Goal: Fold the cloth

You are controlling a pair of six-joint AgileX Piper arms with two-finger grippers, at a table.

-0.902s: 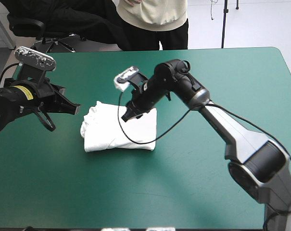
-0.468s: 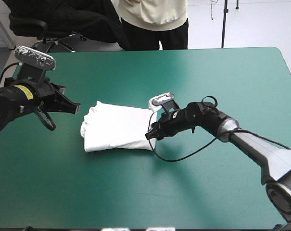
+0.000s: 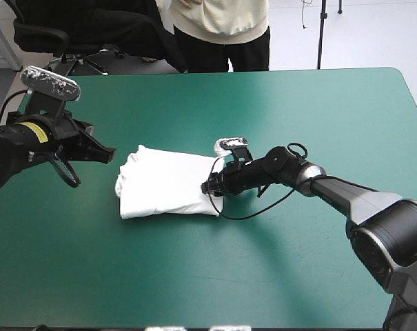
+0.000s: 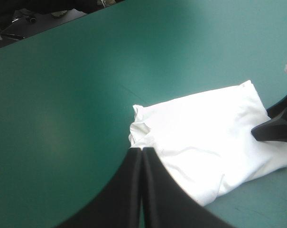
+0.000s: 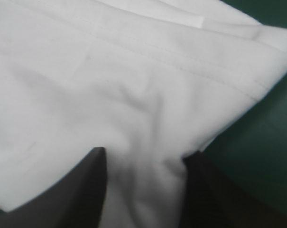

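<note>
Teal-green cover [image 3: 298, 262] runs across the whole table top in the high view. Your T-shirt [image 3: 167, 181] lies on it as a folded white bundle, flat, a little toward 9 o'clock of the table's middle. Its long side runs 9 to 3. The 9 o'clock end is rounded and rumpled, and the 3 o'clock end is straighter.

Right gripper [image 3: 209, 187]: low, at the middle of the bundle's 3 o'clock end, its arm reaching in from 3 o'clock. In the right wrist view the two black fingers [image 5: 93, 190] stand well apart, with white cloth filling the gap between them and the field ahead. Stitched hems and stacked layers show there, with a strip of cover beyond the edge. Not clamped (whether the tips touch the fabric, you can't tell).

Left gripper [image 3: 110, 156]: at the bundle's 10 o'clock, just beside the rumpled end, clear of the cloth. In the left wrist view its fingers are pressed together in one pointed arch, nothing between them. The bundle lies ahead of it, and the right gripper's black tip rests at the middle of the far end.
</note>
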